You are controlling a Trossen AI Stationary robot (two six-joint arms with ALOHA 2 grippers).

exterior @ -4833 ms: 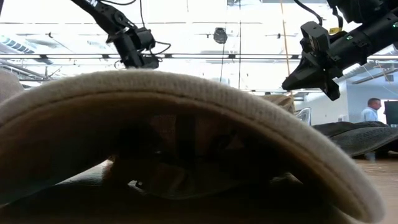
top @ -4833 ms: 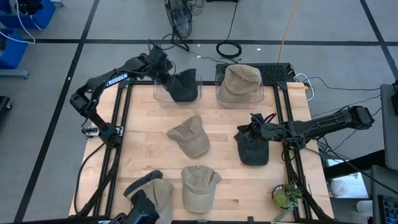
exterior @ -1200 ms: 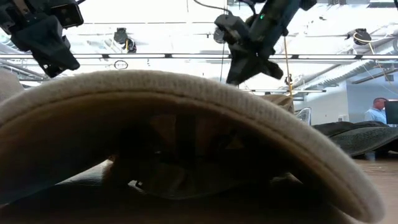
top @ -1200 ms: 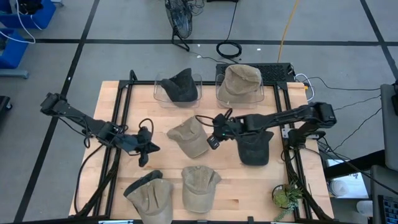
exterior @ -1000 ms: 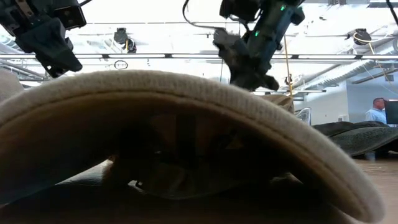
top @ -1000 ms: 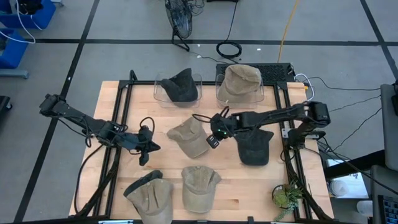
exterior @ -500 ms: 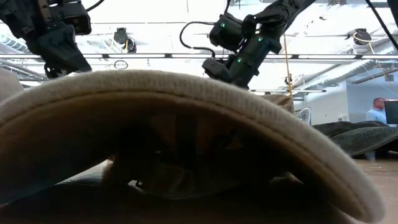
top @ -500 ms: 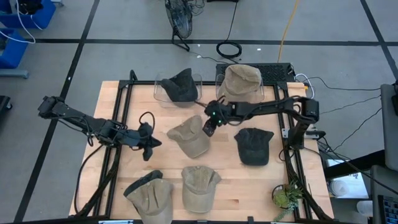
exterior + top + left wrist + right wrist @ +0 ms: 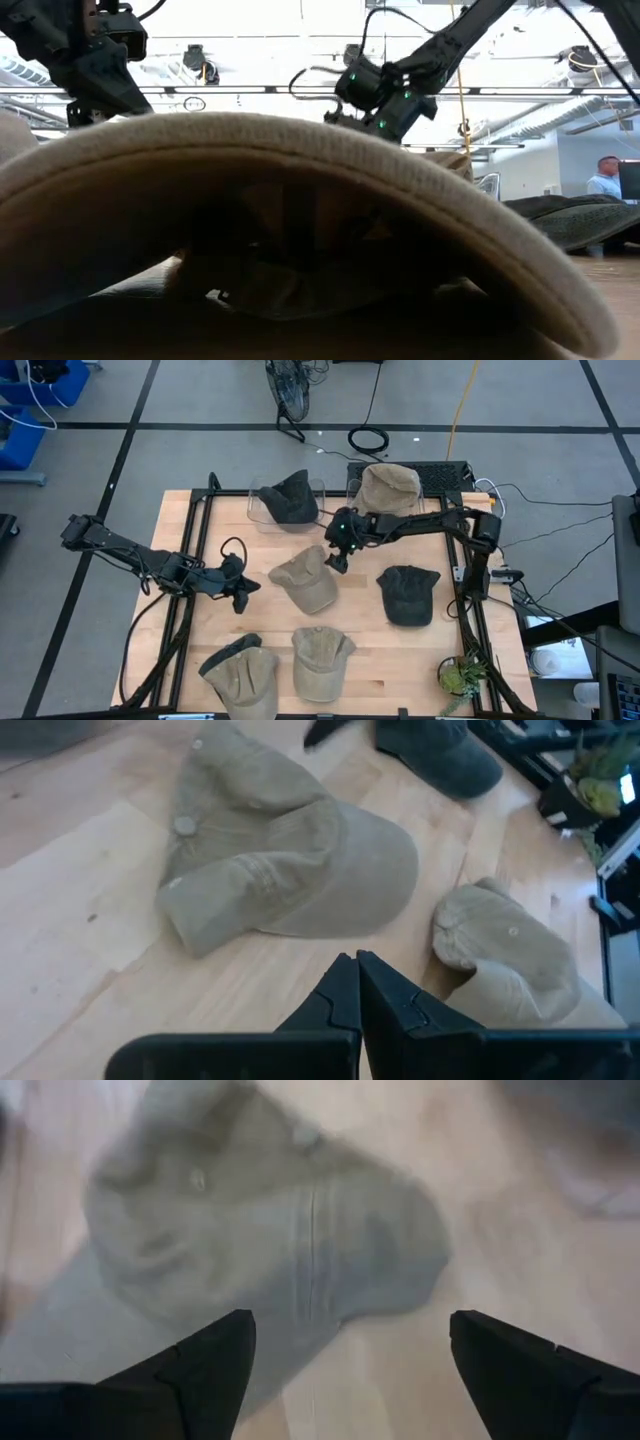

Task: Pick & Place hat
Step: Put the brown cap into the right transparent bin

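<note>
The worktop (image 9: 200, 650) carries seven hats: four tan, three dark. The right hand (image 9: 337, 556) hangs wide open over the centre tan hat (image 9: 305, 579). At nine o'clock, the left hand (image 9: 241, 588) is pinched closed, empty.

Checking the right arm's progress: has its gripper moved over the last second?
Yes. In the high view the right gripper has swung away from the dark grey cap toward the clear bins, and now hangs open over the central tan cap.
</note>
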